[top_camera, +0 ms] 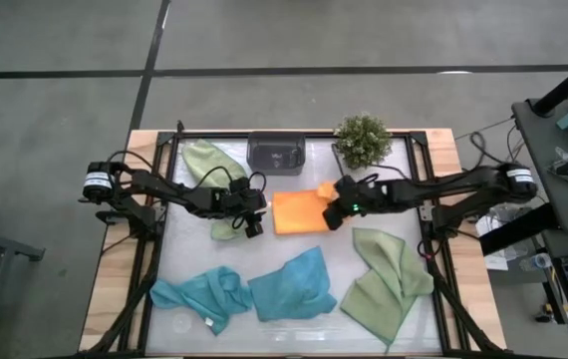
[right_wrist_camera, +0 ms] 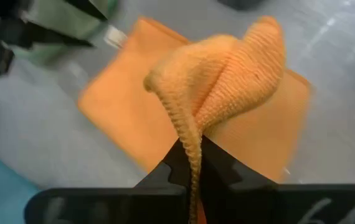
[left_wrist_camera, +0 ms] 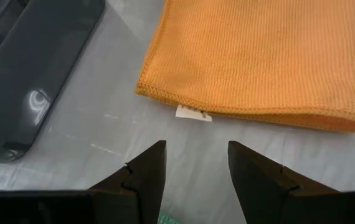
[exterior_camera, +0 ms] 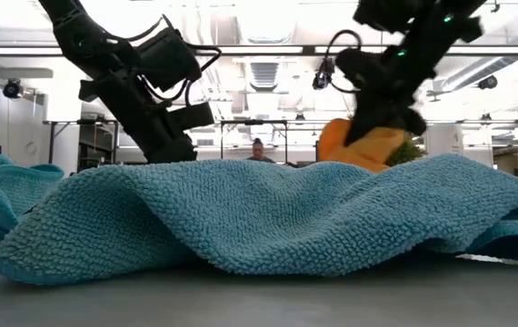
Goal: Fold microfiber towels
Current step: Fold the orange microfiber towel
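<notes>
Left of the flat orange microfiber towel (top_camera: 299,212), the left gripper (top_camera: 254,225) hovers just beside the towel's edge with its jaws apart and nothing between them; the left wrist view shows the hemmed edge and a small white label (left_wrist_camera: 193,113) just ahead of its fingertips. Behind that gripper a crumpled light sage green towel (top_camera: 208,166) lies partly under the left arm. Back from the orange towel, at the tabletop's far edge, sits a small dark grey rectangular tray (top_camera: 276,153). On the orange towel's right side, the right gripper (top_camera: 335,213) has its jaws closed on a lifted corner, the cloth bunched up above them and raised off the clear tabletop (top_camera: 179,239). Behind this gripper stands a little bushy green potted plant (top_camera: 363,139). Nearer the front edge than the orange towel lie two rumpled teal-blue towels (top_camera: 202,296) (top_camera: 294,286), and to their right a second sage green towel (top_camera: 388,284), loosely folded.
</notes>
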`<control>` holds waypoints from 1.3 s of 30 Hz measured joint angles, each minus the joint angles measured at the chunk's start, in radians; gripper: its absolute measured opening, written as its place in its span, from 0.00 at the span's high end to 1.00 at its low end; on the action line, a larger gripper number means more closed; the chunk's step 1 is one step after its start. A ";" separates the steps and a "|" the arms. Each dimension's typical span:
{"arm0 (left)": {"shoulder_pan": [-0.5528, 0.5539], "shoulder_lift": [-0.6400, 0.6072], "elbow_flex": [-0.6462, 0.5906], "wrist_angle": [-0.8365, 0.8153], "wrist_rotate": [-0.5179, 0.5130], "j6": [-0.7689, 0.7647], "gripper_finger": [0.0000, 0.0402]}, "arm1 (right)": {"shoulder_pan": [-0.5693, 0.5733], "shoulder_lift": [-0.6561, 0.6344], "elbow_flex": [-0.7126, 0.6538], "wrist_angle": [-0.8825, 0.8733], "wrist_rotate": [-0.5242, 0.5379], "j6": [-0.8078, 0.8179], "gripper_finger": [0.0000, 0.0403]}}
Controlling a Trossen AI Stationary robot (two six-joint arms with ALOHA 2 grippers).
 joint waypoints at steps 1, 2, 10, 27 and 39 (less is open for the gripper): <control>0.000 0.000 0.000 0.000 0.001 0.000 0.61 | 0.000 0.025 0.001 0.042 0.000 -0.002 0.98; 0.000 0.000 0.000 0.000 0.003 0.000 0.61 | 0.000 0.051 0.002 0.073 0.000 -0.004 0.98; -0.005 0.002 -0.002 0.005 0.010 -0.004 0.61 | 0.000 0.249 0.107 0.139 0.003 -0.042 0.97; -0.013 0.002 -0.003 0.032 0.009 -0.030 0.61 | -0.009 0.573 0.437 0.054 0.013 -0.135 0.97; -0.013 0.002 -0.003 0.055 0.008 -0.030 0.61 | -0.010 0.587 0.473 0.017 0.011 -0.268 0.97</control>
